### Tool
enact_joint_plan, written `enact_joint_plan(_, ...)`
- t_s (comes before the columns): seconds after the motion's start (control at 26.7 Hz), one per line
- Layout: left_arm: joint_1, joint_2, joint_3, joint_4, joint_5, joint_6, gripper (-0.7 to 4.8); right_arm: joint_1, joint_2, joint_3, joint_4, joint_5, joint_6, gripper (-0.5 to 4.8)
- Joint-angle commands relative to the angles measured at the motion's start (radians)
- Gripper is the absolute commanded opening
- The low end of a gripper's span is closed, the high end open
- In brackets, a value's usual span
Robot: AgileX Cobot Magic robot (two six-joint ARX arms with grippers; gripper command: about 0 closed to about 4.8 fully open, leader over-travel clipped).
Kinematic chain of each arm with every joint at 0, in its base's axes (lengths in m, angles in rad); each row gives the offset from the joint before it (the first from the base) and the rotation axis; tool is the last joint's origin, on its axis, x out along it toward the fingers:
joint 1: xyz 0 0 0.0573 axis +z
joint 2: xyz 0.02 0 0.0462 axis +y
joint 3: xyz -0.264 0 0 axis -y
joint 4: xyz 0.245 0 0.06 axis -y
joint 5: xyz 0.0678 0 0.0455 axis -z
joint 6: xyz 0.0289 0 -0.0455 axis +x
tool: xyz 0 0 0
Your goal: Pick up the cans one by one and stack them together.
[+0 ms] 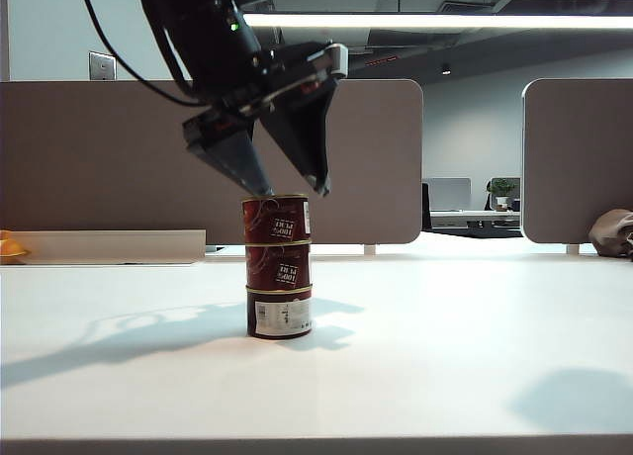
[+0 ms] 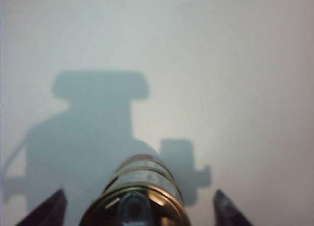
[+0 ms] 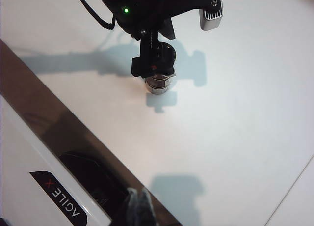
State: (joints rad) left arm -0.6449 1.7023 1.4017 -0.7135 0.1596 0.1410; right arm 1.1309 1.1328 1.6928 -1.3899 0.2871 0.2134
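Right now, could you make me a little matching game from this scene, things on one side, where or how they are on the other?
Things:
1. top can
2. bottom can
3. left hand
4. right hand

States:
A. on the white table
B. shut, far from the stack
C. highest of three
D. open, just above the stack

Pairs: 1-C, 2-A, 3-D, 4-B

Left hand [image 1: 294, 190] raised, fingers spread; right hand [image 3: 139, 202] closed
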Motion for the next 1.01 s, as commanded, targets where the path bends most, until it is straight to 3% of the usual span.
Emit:
enact_joint_plan(0.04, -0.005, -0.004, 0.055, -0.089, -0.006, -0.003, 1.84, 0.0, -0.005, 0.005, 0.005, 0.003, 0.003, -0.06)
enact_joint_plan(0.07, -0.005, -0.004, 0.076, -0.114, -0.005, -0.003, 0.96, 0.0, -0.008, 0.005, 0.005, 0.011, -0.003, -0.06)
enact_joint_plan(0.11, -0.005, -0.004, 0.093, -0.134, -0.002, -0.003, 0.46, 0.0, -0.013, 0.005, 0.006, 0.018, -0.007, -0.06)
enact_joint_plan(0.19, -0.005, -0.005, 0.129, -0.165, 0.002, -0.016, 0.12, 0.0, -0.027, 0.005, 0.008, 0.049, -0.008, -0.06)
enact_joint_plan(0.41, -0.005, -0.078, 0.16, -0.12, 0.065, -0.072, -0.06, 0.0, -0.116, 0.005, 0.058, 0.099, -0.009, -0.06)
enact_joint_plan(0.49, -0.006, -0.166, 0.159, -0.053, 0.064, -0.104, -0.06, 0.0, -0.196, 0.004, 0.108, 0.155, -0.012, -0.06)
enact_joint_plan(0.75, -0.006, -0.395, 0.159, -0.011, 0.06, -0.116, -0.06, 0.0, -0.382, -0.044, 0.167, 0.236, -0.066, -0.06)
enact_joint_plan(1.01, -0.005, -0.626, 0.087, 0.008, -0.033, -0.111, -0.06, 0.0, -0.558, -0.153, 0.256, 0.26, -0.142, -0.06)
